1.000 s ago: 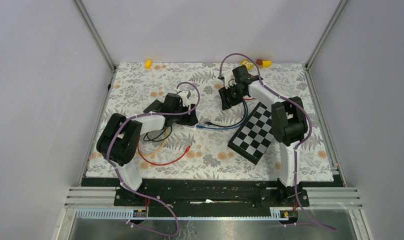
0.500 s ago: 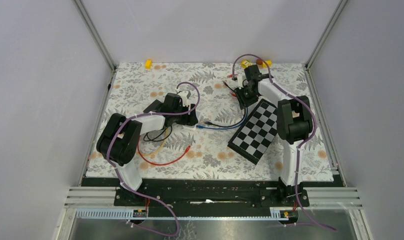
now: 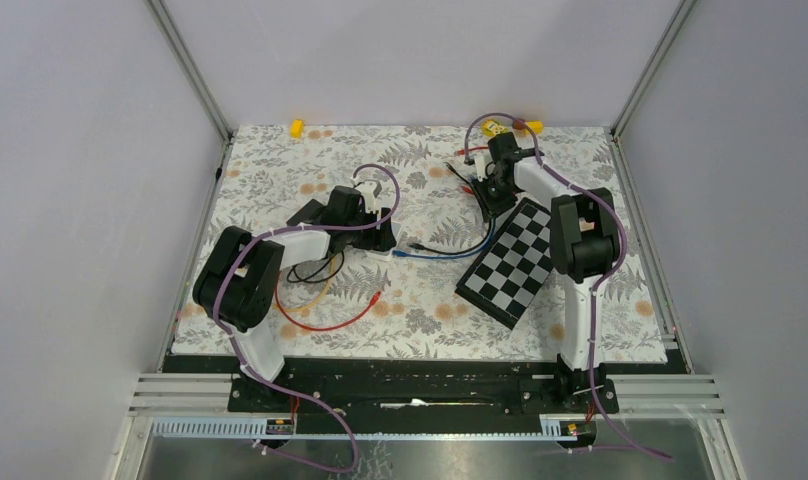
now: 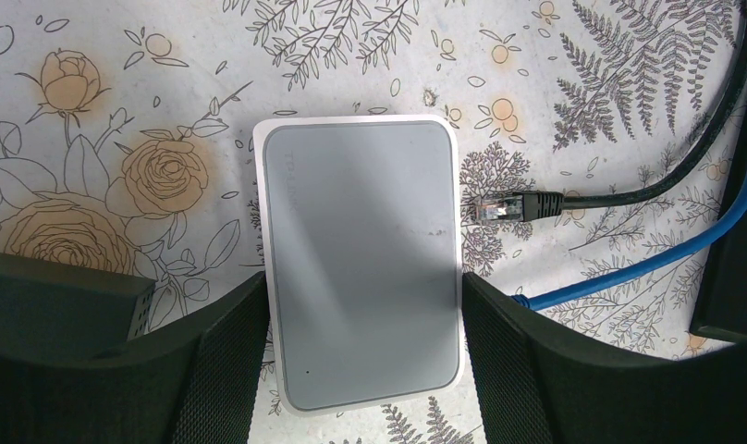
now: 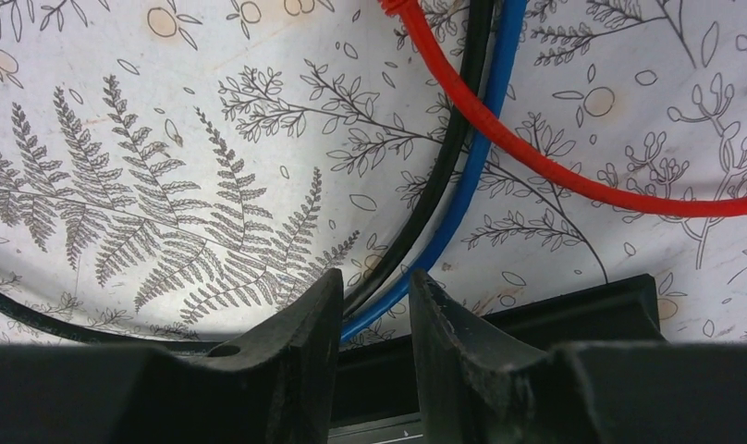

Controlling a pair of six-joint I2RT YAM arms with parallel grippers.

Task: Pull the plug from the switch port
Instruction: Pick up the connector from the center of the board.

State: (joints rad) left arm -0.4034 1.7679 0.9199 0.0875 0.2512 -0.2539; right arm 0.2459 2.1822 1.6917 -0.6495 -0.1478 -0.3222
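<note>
A flat grey switch lies on the floral mat, and my left gripper is shut on its two long sides. In the top view the gripper covers most of the switch. A black cable's clear plug lies on the mat just off the switch's right edge, out of any port. A blue cable ends beside my right-hand finger; its plug is hidden. My right gripper hangs low over the black and blue cables, jaws a little apart and holding nothing. In the top view it is at the back right.
A black-and-white checkerboard lies right of centre. A red cable and a black loop lie near the left arm. Another red cable crosses under the right wrist. Small yellow objects sit at the back edge.
My right gripper has moved right, away from the middle of the mat, then nearly stopped. The left gripper and the switch have not moved.
</note>
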